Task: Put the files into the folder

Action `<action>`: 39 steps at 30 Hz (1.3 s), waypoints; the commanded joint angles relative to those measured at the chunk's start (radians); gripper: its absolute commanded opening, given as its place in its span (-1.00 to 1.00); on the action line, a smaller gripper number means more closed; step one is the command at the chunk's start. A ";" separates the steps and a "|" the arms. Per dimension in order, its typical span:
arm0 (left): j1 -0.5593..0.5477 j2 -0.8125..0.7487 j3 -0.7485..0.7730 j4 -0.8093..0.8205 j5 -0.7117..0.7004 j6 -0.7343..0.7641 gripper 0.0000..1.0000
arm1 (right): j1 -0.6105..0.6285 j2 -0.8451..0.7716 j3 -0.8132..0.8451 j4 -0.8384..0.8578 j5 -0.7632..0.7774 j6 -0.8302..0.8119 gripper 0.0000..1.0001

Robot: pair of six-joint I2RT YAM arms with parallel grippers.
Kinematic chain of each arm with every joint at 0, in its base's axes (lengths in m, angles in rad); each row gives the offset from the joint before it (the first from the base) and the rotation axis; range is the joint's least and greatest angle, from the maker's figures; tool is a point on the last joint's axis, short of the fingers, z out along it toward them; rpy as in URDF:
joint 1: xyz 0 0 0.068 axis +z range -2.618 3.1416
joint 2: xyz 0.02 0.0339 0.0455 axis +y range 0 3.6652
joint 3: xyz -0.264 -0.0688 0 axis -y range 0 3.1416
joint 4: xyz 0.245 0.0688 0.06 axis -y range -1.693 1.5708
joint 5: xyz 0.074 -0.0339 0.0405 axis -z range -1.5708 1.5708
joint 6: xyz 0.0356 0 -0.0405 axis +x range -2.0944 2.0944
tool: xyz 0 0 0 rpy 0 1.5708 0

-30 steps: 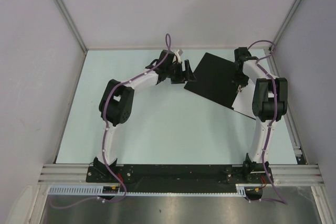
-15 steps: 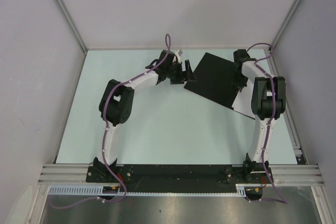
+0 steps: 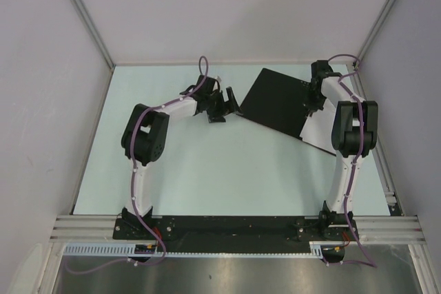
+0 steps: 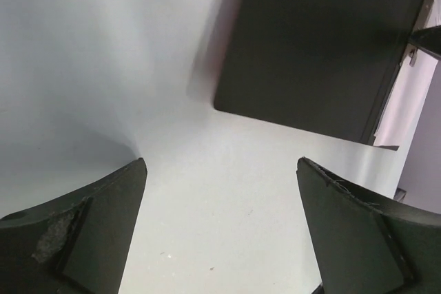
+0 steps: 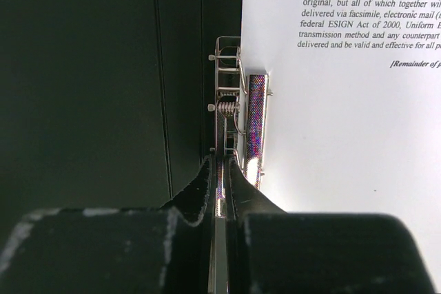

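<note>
Your folder [image 3: 272, 101] lies open at the far right of the table [image 3: 193, 170], with its black inside facing up. One of the files [image 5: 331, 135], a white sheet with black print, lies on the folder's right half, partly under your right arm in the top view. You cannot tell if more sheets lie under it. Your right gripper [image 5: 219, 170] is closed tight, and it pinches the thin arm of the metal clip [image 5: 249, 122] by the folder's middle fold. The shiny bar of that clip seems to sit on the left edge of the sheet. Your left gripper [image 4: 220, 163] is wide open and holds nothing. It hangs over bare table just beside the folder's left corner, not touching it. So you look to be at the clip step, making the paper fast in the folder. Next you likely need to work the clip gently so the bar comes down on the paper edge, without tugging the sheet crooked. Then let go, and use the open left gripper to fold the black cover over the paper.
</note>
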 commanded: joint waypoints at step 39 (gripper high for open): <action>-0.013 -0.223 -0.189 0.380 -0.062 -0.133 -1.00 | 0.225 -0.495 -0.355 0.285 0.009 -0.069 0.71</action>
